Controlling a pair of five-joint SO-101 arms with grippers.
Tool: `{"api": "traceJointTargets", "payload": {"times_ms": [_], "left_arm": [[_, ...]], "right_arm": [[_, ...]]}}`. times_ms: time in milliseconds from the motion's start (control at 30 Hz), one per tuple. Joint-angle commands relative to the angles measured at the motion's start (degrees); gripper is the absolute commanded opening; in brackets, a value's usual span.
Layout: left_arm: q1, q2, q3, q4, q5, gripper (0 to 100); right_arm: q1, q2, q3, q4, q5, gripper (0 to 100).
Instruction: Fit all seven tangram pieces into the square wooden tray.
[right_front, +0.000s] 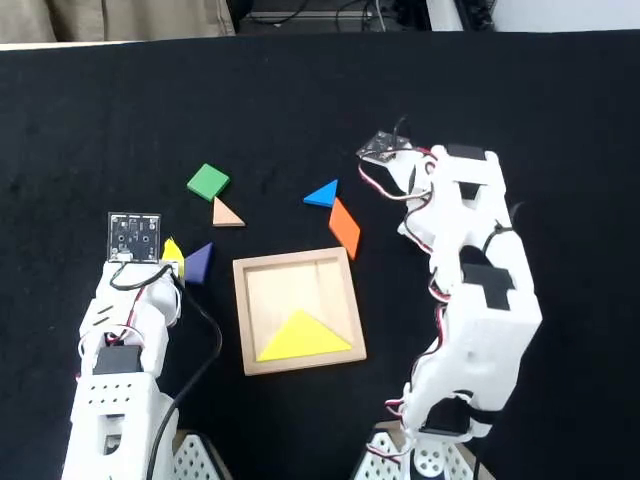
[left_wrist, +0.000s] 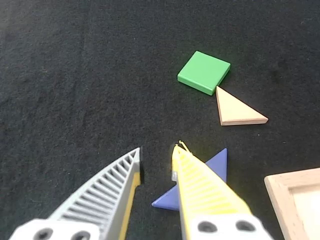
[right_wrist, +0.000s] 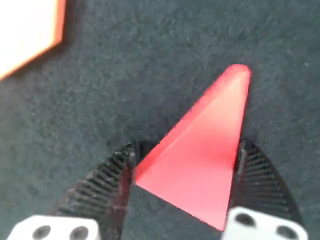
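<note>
Jaws of the right gripper (right_wrist: 185, 151) are clamped on a red triangle (right_wrist: 210, 130). Jaws of the left gripper (left_wrist: 156, 162) are parted, just beside a purple triangle (left_wrist: 218, 162).

- Wooden tray (right_front: 240, 310): one large yellow triangle (right_front: 300, 338) is laid inside.
- Black cloth (right_front: 100, 120): a green square (right_front: 208, 181), tan triangle (right_front: 226, 214), blue triangle (right_front: 322, 194) and orange parallelogram (right_front: 345, 227) are scattered beyond the tray.

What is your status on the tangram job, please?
Left gripper open beside dark blue triangle. Right gripper shut on red triangle. Tray holds one yellow triangle. Nothing blocking.
</note>
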Motion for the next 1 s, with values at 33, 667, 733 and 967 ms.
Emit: {"api": "traceJointTargets", "payload": {"times_ms": [33,667,733,967], "left_arm": [[0.40,-0.62,-0.40,-1.32,-0.44,12],[0.04,-0.62,-0.40,-1.32,-0.44,12],[0.04,-0.62,-0.40,-1.32,-0.44,12],[0.13,-0.62,-0.40,-1.32,-0.44,12]], "right_arm": [[0.70,0.48,-1.98,0.09,0.53,29.6],[0.70,-2.95,-2.95,4.48,0.53,29.6],[0.70,-1.54,-3.82,4.48,0.53,29.6],[-0.09,-3.47,-5.32,8.62,0.26,29.6]]}}
